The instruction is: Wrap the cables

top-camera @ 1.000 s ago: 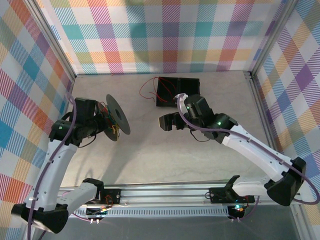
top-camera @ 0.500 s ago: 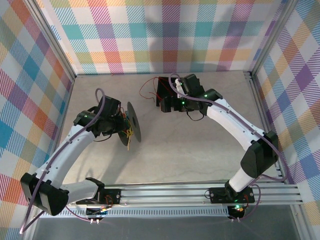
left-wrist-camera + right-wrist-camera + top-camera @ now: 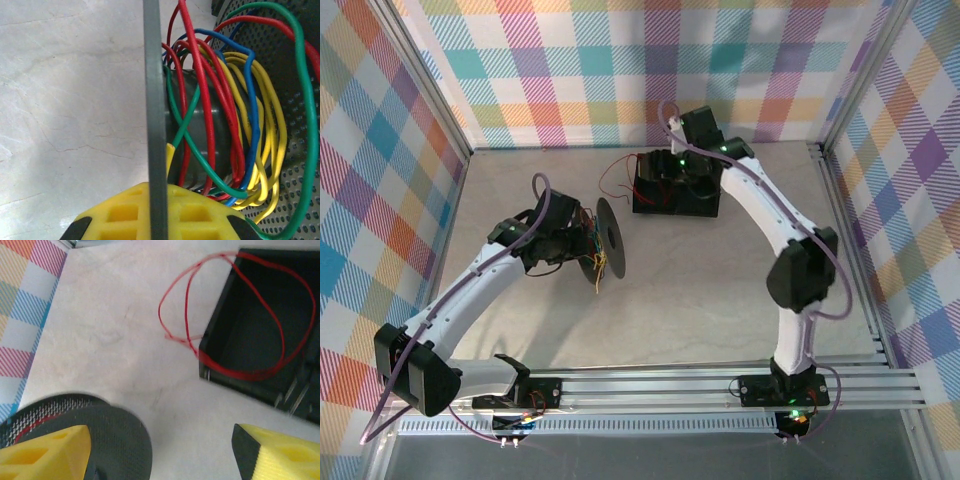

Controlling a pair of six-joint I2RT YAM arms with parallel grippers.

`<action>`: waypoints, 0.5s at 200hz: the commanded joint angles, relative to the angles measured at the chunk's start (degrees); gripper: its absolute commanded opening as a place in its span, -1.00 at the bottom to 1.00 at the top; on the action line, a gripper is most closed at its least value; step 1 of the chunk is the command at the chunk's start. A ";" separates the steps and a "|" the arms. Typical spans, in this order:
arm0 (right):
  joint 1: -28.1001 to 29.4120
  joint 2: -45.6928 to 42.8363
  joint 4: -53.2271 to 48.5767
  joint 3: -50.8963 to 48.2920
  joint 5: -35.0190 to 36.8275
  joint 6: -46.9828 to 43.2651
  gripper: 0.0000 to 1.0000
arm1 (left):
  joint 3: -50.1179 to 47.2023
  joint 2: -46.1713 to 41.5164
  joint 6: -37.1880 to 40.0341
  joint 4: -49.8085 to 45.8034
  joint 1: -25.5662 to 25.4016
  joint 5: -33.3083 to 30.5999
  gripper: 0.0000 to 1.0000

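Left wrist view: left gripper (image 3: 159, 212) clamped on the spool (image 3: 155, 100) flange; red, yellow, blue and green cables (image 3: 202, 100) wound around its core.
Right wrist view: right gripper (image 3: 160, 450) spread wide, holding nothing.
Loose red cable (image 3: 235, 373): looped over the box (image 3: 250, 325) rim, partly on the table (image 3: 110, 330).

pale table (image 3: 720, 285), black bin (image 3: 672, 208), red cable (image 3: 187, 300) loop

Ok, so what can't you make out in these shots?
- Left wrist: the core of the spool, mostly covered by wound cables; the left fingers, cut off by the bottom edge.
- Right wrist: the fine details, blurred and lost in the dark box.
- Top: the right fingers, tucked under the wrist above the box.
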 commanded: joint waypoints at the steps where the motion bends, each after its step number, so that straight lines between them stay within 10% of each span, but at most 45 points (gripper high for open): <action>1: -0.38 8.46 -4.09 11.49 -2.75 -1.41 0.41 | -0.99 -1.56 -1.62 5.63 -0.64 0.36 -1.00; 100: -1.80 33.20 11.41 30.62 -6.24 -0.72 0.36 | -7.79 -5.34 -4.37 12.50 -5.81 -3.34 -1.00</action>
